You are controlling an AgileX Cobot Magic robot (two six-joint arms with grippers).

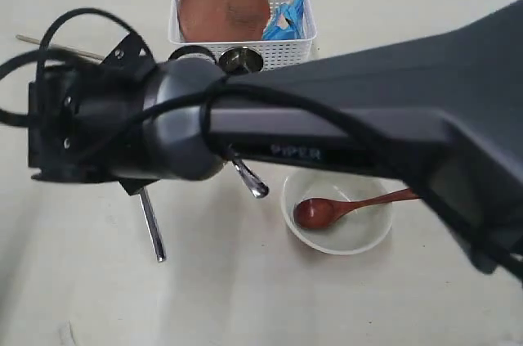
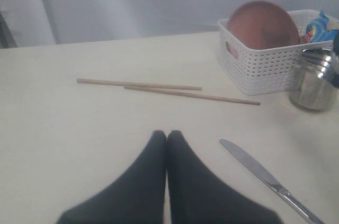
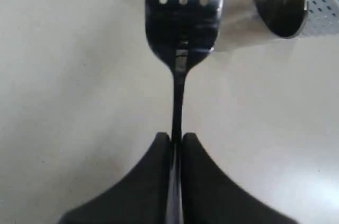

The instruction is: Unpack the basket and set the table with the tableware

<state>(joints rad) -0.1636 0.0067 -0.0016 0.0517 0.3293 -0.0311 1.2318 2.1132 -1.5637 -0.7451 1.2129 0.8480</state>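
Across the exterior view, a dark arm [image 1: 343, 133] with cables, hiding the right tool and much of the tabletop [image 1: 245, 297]. Behind it, at the far edge, the basket [image 1: 286, 47], with the plate [image 1: 223, 4] leaning inside beside a blue packet [image 1: 288, 19]. Just in front of the basket, the cup [image 1: 241, 60]. Nearer, partly under the arm, the bowl [image 1: 359, 235] with the spoon [image 1: 327, 211] in it, handle over the rim. To the left, the knife [image 1: 151, 223], its upper end under the arm, and far left, one end of the chopsticks [image 1: 61, 47]. Shown only by the left wrist view: the left tool [image 2: 167, 135], tips pressed together on nothing, over bare tabletop, the full chopsticks lying almost parallel ahead of it, the knife off to one side, the basket well apart. Shown only by the right wrist view: the right tool [image 3: 176, 138] pinching the fork [image 3: 183, 28] by its handle, tines pointing away, close by the cup. Fork lifted off the tabletop.
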